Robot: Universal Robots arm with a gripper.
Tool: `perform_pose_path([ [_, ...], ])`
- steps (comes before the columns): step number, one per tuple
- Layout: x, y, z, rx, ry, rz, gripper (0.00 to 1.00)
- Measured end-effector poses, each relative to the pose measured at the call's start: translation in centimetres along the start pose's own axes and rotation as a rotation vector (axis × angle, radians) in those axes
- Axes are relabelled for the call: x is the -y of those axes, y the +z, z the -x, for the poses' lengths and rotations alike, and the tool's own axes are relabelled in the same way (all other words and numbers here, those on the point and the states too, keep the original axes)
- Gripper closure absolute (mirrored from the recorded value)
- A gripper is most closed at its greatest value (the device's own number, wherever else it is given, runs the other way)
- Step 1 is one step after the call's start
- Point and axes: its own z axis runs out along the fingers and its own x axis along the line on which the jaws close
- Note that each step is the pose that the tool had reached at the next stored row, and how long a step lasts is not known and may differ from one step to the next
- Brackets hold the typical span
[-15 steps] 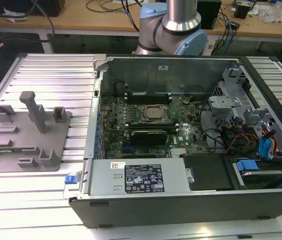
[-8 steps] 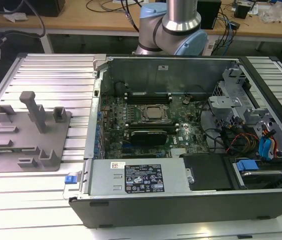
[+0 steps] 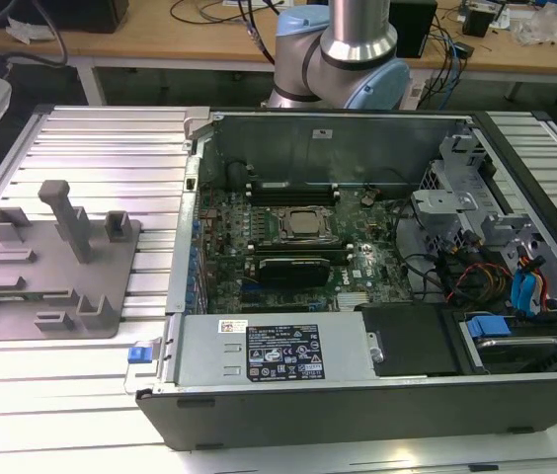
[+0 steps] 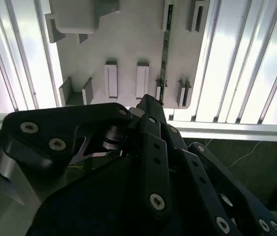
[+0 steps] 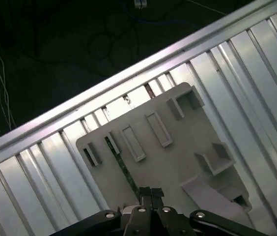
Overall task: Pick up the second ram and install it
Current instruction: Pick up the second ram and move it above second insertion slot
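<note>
The second ram (image 4: 165,54) is a thin green stick standing on edge in the slots of the grey holder tray (image 4: 128,44). It also shows in the first wrist view as the ram (image 5: 121,164), lying across the tray (image 5: 178,157). In both wrist views my gripper (image 5: 148,192) (image 4: 151,104) hangs well above the tray, in line with one end of the stick and apart from it. Its black fingertips sit together with nothing between them. In the exterior view the tray (image 3: 51,286) lies on the exterior view's left, beside the open computer case (image 3: 358,257).
The case holds a motherboard (image 3: 298,242) with dark memory slots (image 3: 293,190) near its far wall, a power supply (image 3: 278,351) at the front, and drive bays with cables (image 3: 496,267) on the exterior view's right. A ribbed metal table (image 3: 111,158) carries everything. The arm's base (image 3: 343,54) stands behind the case.
</note>
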Motion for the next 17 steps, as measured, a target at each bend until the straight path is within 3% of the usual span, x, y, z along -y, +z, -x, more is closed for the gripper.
perform_pose_path([
  [1,0.00,0.03,0.00,-0.0019,-0.047,0.0004,0.92],
  [3,0.00,0.05,0.00,-0.0035,-0.087,0.0007,0.92],
  [5,0.01,0.09,0.00,-0.0069,-0.169,0.0014,0.92],
  [9,0.01,0.14,0.00,-0.0105,-0.260,0.0021,0.92],
  [10,0.01,0.16,0.00,-0.0122,-0.301,0.0024,0.92],
  [17,0.01,0.23,0.00,-0.0181,-0.447,0.0035,0.92],
])
